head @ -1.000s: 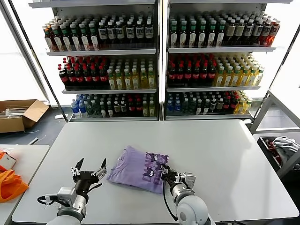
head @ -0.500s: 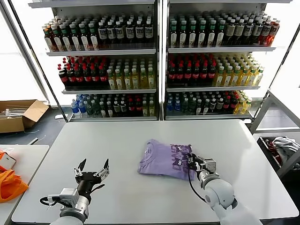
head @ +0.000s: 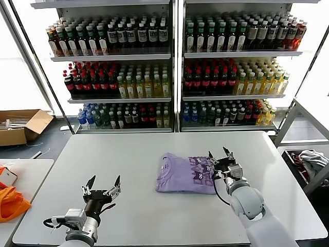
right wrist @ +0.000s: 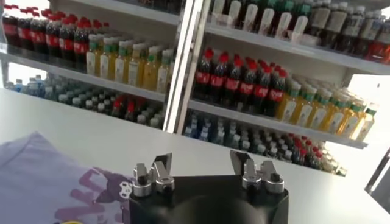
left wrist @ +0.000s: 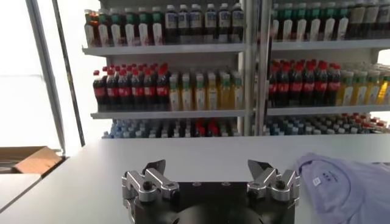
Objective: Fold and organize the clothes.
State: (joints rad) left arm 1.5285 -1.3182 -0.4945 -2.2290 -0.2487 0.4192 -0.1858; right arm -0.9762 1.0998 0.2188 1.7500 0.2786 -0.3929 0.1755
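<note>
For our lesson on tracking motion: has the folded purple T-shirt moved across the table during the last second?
Yes. The T-shirt has slid toward the robot's right and slightly away from the table's near edge; the right gripper now stands open beside it.

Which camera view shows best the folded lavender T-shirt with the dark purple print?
The head view: the whole folded lavender T-shirt of thin fabric lies flat on the white table, its dark purple print beside the open right pincer. The left wrist view shows only its collar side; the right wrist view only one printed part.
</note>
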